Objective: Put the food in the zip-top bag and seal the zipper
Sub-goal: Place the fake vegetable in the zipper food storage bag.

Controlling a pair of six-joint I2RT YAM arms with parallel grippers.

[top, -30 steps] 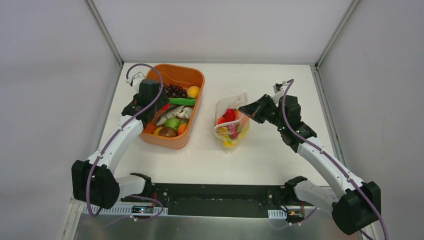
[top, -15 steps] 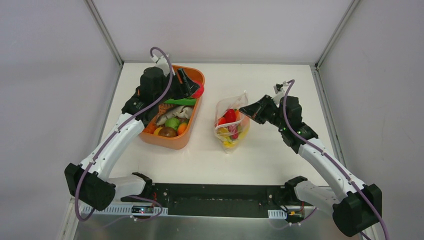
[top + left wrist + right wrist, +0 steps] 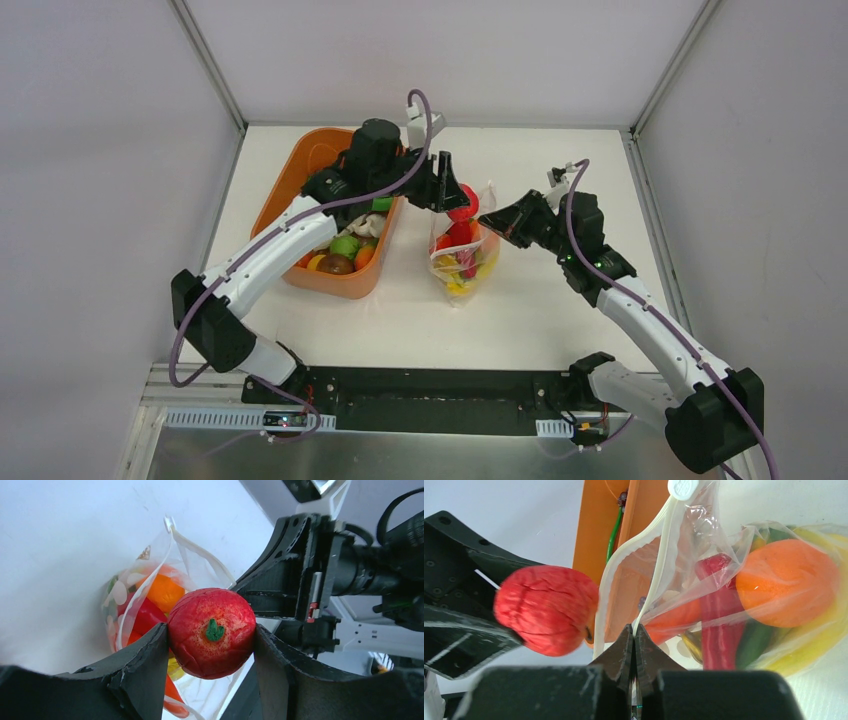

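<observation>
Left wrist view: a round red plastic toy fruit with a green stem mark (image 3: 211, 632) sits squeezed between the two black fingers of the left gripper (image 3: 445, 190), jaws about half spread around it. It hangs in the air at the mouth of the clear, crinkly dotted zip-top bag (image 3: 462, 262), which stands on the white table (image 3: 560, 320) with its long axis running from the bottom up to the raised mouth. Orange, red, green and yellow toy pieces already lie inside.

In the right wrist view the fruit is just beside the pale press-seal zipper strip (image 3: 621, 565), on its tub side and apparently not yet over the gap. The right gripper (image 3: 634, 640) is fully closed, pinching the opposite lip and holding the mouth apart. The drop likely needs a short shift towards that gripper, then down.

The orange plastic tub (image 3: 300, 170) of remaining toys stands left of the bag.
</observation>
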